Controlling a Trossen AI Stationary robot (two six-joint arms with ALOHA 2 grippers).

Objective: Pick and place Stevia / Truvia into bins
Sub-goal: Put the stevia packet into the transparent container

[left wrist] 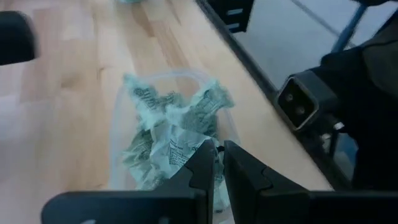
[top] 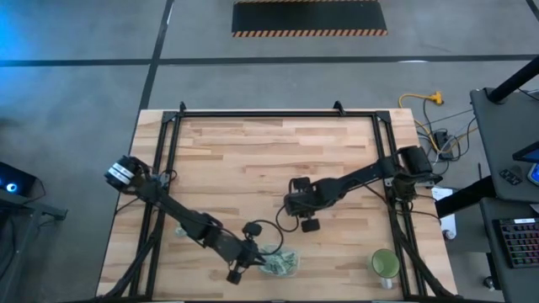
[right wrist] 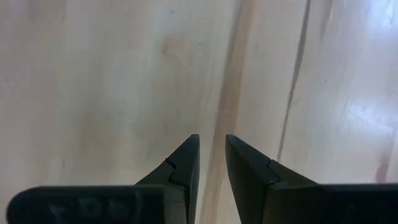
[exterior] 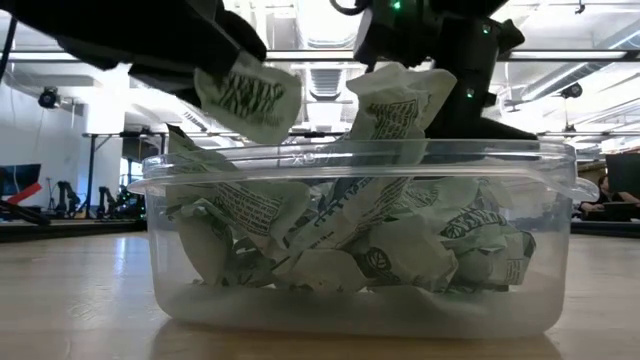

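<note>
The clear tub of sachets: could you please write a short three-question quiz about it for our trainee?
1. True or false: the tub is empty.
2. Fill in: the right gripper hangs over bare ____, with nothing between its fingers.
3. Which gripper is at the tub, above the sachets? A: left gripper. B: right gripper. C: neither.

Key: 1 false, it is heaped with sachets; 2 table; 3 A.

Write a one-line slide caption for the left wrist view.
Left gripper pinches a sachet over the clear tub of Stevia sachets.
</note>
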